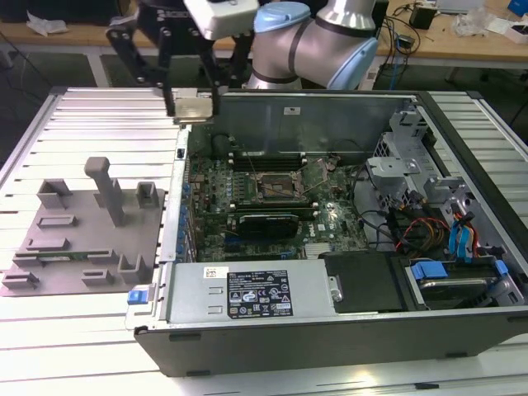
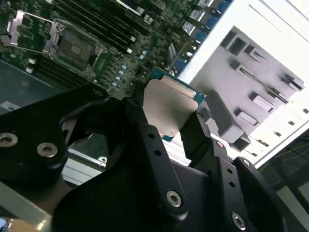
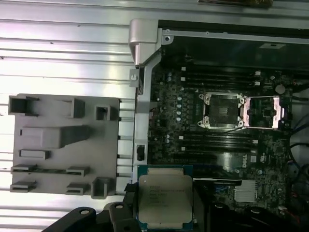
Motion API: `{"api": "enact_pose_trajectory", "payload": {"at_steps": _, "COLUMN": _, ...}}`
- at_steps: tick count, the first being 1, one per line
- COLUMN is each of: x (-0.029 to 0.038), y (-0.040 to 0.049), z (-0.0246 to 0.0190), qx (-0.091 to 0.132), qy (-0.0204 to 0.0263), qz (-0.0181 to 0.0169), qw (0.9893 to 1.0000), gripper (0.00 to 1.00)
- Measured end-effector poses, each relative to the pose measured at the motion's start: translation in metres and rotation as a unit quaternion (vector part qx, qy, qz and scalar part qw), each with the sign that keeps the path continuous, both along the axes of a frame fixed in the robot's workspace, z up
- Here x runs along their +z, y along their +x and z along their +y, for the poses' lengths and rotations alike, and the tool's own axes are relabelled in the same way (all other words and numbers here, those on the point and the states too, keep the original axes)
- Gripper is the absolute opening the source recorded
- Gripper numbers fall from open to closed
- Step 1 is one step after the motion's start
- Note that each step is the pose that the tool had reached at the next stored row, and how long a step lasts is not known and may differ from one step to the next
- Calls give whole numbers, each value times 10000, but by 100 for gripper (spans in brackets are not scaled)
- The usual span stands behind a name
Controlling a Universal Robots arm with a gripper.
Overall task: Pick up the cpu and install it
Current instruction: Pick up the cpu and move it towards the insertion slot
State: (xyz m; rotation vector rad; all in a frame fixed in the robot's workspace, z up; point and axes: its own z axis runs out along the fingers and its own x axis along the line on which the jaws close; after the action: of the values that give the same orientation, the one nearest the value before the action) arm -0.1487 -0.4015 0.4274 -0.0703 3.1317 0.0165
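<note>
The cpu (image 1: 195,106), a small square chip with a pale silver top and a green rim, hangs in the air above the back corner of the open computer case (image 1: 330,330), on the exterior view's left. My gripper (image 1: 195,101) is shut on it. In the second wrist view, black fingers (image 2: 140,126) press the cpu (image 2: 169,107) from two opposite edges. The first wrist view has the cpu (image 3: 165,195) face up, off to the side of the motherboard's empty socket (image 3: 221,110). The socket's metal load plate (image 3: 263,112) is swung open. The socket (image 1: 276,186) lies mid-board.
A grey fixture plate (image 1: 82,235) with upright posts sits on the ribbed metal table at the exterior view's left, beside the case. Inside the case are a black expansion card (image 1: 268,221), memory slots, drive bays with blue clips (image 1: 462,239) and a power supply (image 1: 247,293).
</note>
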Motion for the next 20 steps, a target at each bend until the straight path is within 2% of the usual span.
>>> {"api": "enact_pose_trajectory", "payload": {"at_steps": 3, "x": 0, "y": 163, "z": 1, "qx": 0, "qy": 0, "qz": 0, "qw": 10000, "gripper": 55}}
{"api": "enact_pose_trajectory", "payload": {"at_steps": 5, "x": 0, "y": 319, "z": 0, "qx": 0, "qy": 0, "qz": 0, "qw": 10000, "gripper": 55}}
{"api": "enact_pose_trajectory", "payload": {"at_steps": 7, "x": 0, "y": 405, "z": 0, "qx": -1, "qy": 0, "qz": 0, "qw": 10000, "gripper": 55}}
{"api": "enact_pose_trajectory", "payload": {"at_steps": 9, "x": 0, "y": 517, "z": 0, "qx": -1, "qy": 0, "qz": 0, "qw": 10000, "gripper": 55}}
{"api": "enact_pose_trajectory", "payload": {"at_steps": 10, "x": 0, "y": 606, "z": 0, "qx": 0, "qy": 0, "qz": 0, "qw": 10000, "gripper": 55}}
{"api": "enact_pose_trajectory", "payload": {"at_steps": 12, "x": 0, "y": 703, "z": 1, "qx": -1, "qy": 0, "qz": 0, "qw": 10000, "gripper": 55}}
{"api": "enact_pose_trajectory", "payload": {"at_steps": 14, "x": 0, "y": 877, "z": 1, "qx": -1, "qy": 0, "qz": 0, "qw": 10000, "gripper": 55}}
{"api": "enact_pose_trajectory", "payload": {"at_steps": 15, "x": 0, "y": 934, "z": 1, "qx": -1, "qy": 0, "qz": 0, "qw": 10000, "gripper": 55}}
{"api": "enact_pose_trajectory", "payload": {"at_steps": 16, "x": 0, "y": 959, "z": 0, "qx": -1, "qy": -1, "qz": 0, "qw": 10000, "gripper": 55}}
{"api": "enact_pose_trajectory", "payload": {"at_steps": 20, "x": 0, "y": 966, "z": 0, "qx": -1, "qy": 0, "qz": 0, "qw": 10000, "gripper": 55}}
